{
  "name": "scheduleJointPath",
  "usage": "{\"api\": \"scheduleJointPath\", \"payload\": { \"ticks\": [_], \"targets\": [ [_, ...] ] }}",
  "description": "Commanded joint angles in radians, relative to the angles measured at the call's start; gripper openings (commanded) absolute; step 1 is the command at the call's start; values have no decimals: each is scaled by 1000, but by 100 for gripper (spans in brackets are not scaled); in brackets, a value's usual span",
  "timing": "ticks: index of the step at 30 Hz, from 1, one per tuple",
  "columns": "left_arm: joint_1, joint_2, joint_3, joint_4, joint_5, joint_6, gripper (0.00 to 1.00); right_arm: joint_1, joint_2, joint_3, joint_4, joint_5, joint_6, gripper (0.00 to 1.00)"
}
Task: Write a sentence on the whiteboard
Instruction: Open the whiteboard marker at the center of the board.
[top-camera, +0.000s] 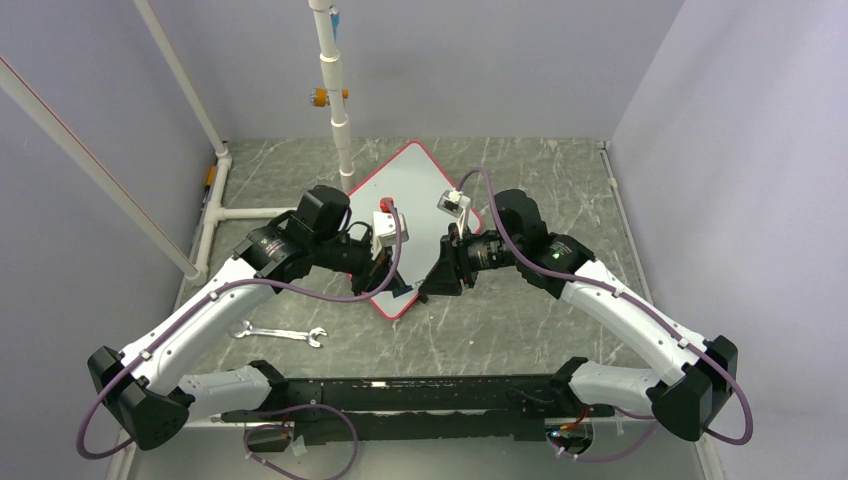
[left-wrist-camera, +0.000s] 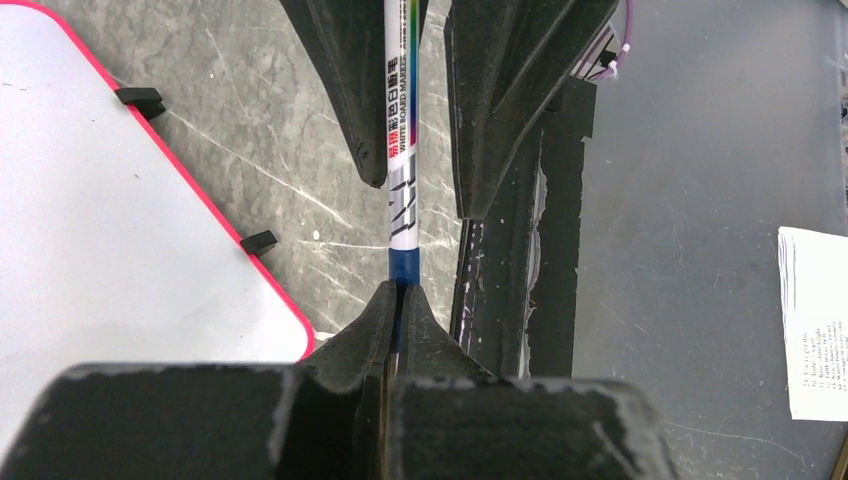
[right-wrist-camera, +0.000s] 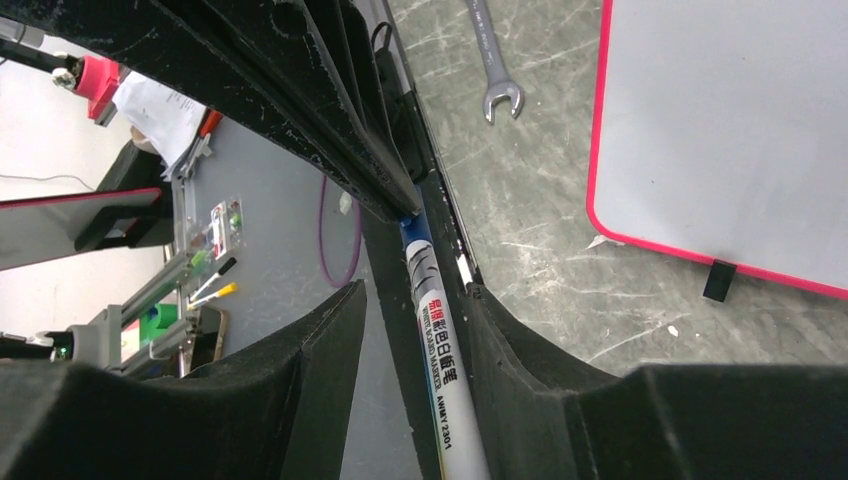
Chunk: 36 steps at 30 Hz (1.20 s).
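Marble table (top-camera: 560, 330): whiteboard (top-camera: 415, 185) diagonal, one corner toward near edge.

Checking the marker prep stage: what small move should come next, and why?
Probably close the right claw fully on the whiteboard marker. The left claw is shut on its blue end, but a gap shows at one side of the right claw, and the whiteboard looks blank.
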Motion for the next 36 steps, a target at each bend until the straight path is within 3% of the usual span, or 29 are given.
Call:
{"api": "scheduleJointPath", "payload": {
  "ticks": [1,24,33,36],
  "targets": [
    [-11,-7,-5,17,5,21,0,5,6,55,33,20,-24,45],
    [-12,-11,-5,21,-36,15,0,15,3,35,23,-11,-20,42],
    [-11,-12,-3,21,-38,15,0,28,20,37,27,-19,-24,36],
    [-12,-13,-2,21,-39,14,0,32,25,35,30,-20,-25,30]
  ]
}}
